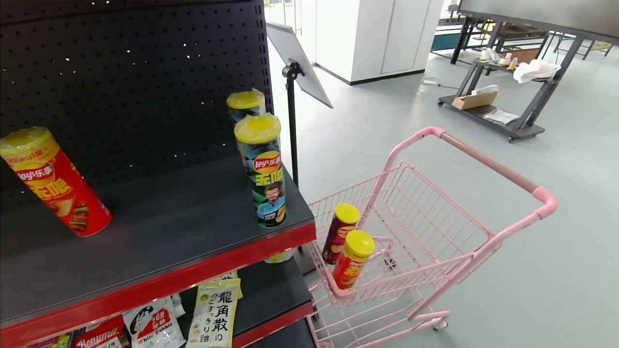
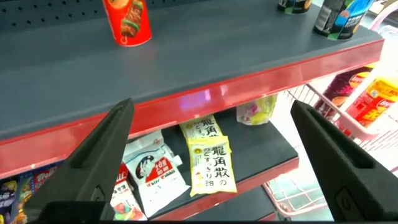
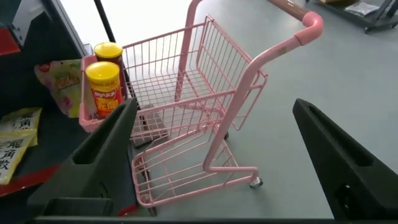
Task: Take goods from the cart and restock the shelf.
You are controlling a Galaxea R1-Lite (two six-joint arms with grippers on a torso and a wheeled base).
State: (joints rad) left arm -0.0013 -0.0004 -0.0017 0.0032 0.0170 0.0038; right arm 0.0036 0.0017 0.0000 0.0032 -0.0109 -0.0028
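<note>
The red chip can [image 1: 353, 266] and dark chip can [image 1: 340, 233] stand in the cart [image 1: 483, 164] at 5 o'clock. They are probably light, rigid and slick, so a mid-body grasp suits. The left gripper [image 2: 211, 106] and right gripper [image 3: 214, 102] gape wide, empty.

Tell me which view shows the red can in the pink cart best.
The head view: the red can shows almost whole, lid to base, in the cart beside the dark can. The right wrist view gives its lid and upper body; the left wrist view, a piece under the shelf.
</note>
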